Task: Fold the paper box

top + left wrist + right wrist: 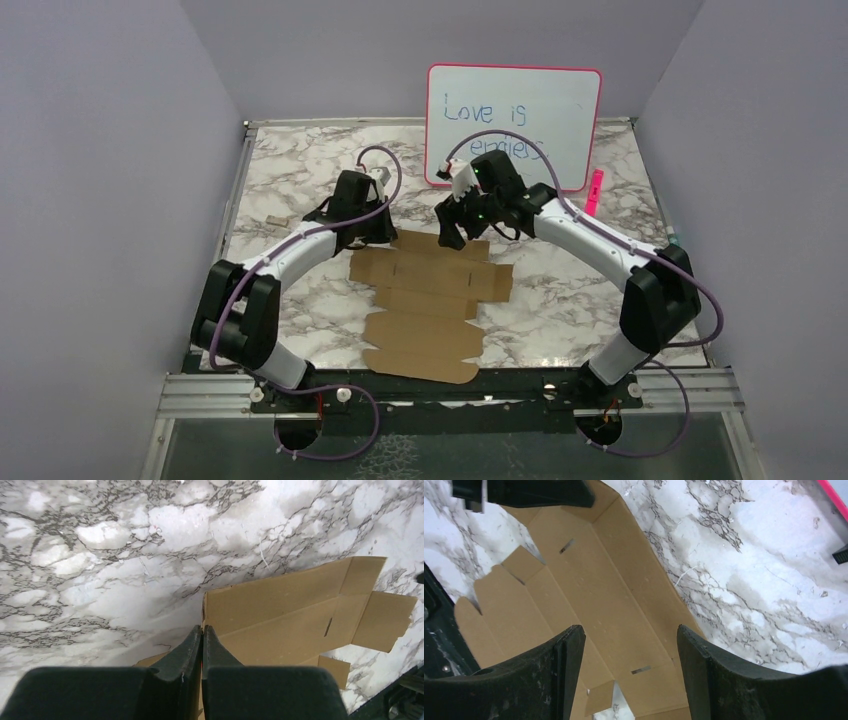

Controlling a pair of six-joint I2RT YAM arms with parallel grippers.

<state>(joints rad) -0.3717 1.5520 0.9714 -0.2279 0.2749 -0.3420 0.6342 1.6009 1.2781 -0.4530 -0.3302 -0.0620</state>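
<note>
1 paper box (425, 310) is shown as a flat die-cut sheet lying at the middle of 1 marble table (290, 170), its scalloped near edge close to the table's near edge. 2 grippers are placed over its far edge. The left gripper (202, 630) is seen with fingers pressed together at the sheet's far-left corner; whether cardboard is caught between them cannot be told. The right gripper (629, 630) is held spread above the far-right part of the sheet, with the cardboard visible between its 2 fingers. 1 whiteboard (513, 125) is propped at the far edge, 1 pink marker (595, 192) just beside it on the right. 1 cardboard scrap (272, 218) lies well apart, near the left edge. Bare marble is left on both sides of the sheet.
</note>
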